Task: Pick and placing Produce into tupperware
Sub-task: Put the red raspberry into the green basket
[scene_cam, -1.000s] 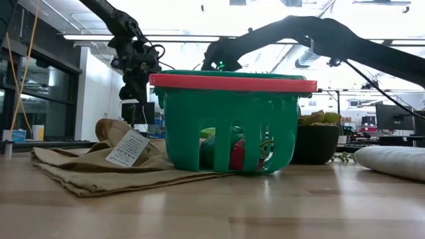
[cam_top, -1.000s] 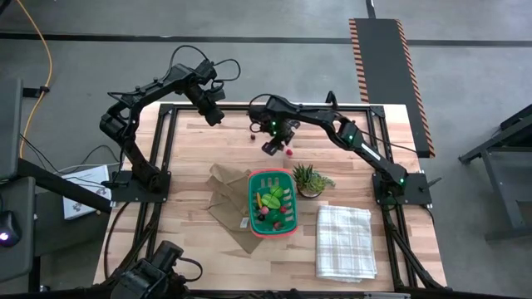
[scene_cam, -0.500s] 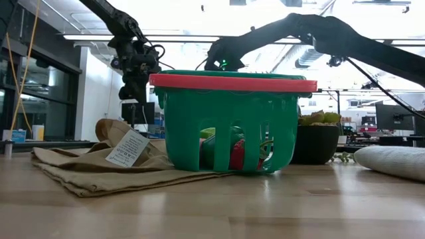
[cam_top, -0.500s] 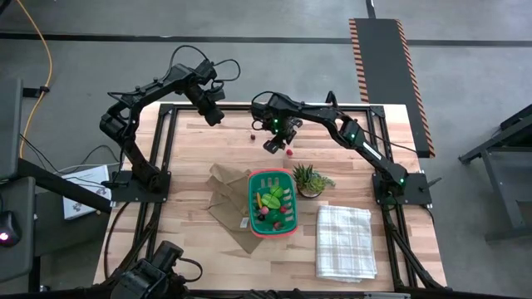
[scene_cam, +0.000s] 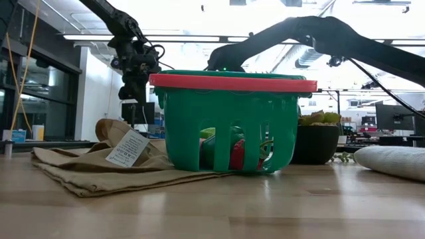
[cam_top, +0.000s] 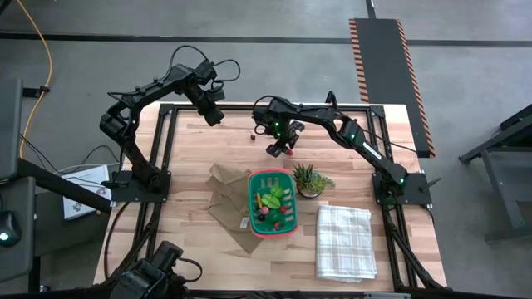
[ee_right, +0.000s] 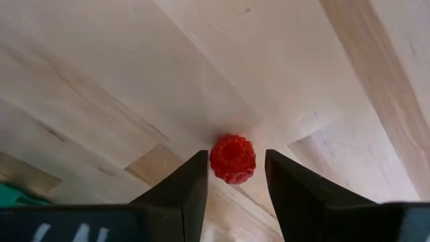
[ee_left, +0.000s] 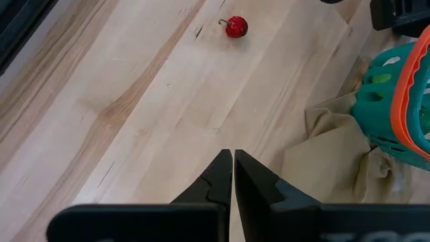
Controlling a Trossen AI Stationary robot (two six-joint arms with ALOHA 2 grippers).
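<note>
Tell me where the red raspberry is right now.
The red raspberry lies on the table between the right gripper's open fingers, beyond the teal basket in the high view.

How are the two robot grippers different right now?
The right gripper is open, with a red raspberry sitting between its fingers on the table; the left gripper is shut and holds nothing. The right one is low over its berry; the left one hangs higher, away from the small red berry it sees. Both have dark fingers.

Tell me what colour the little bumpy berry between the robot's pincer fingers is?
Red. The berry shows best in the right wrist view, sitting between the right pincer fingers.
</note>
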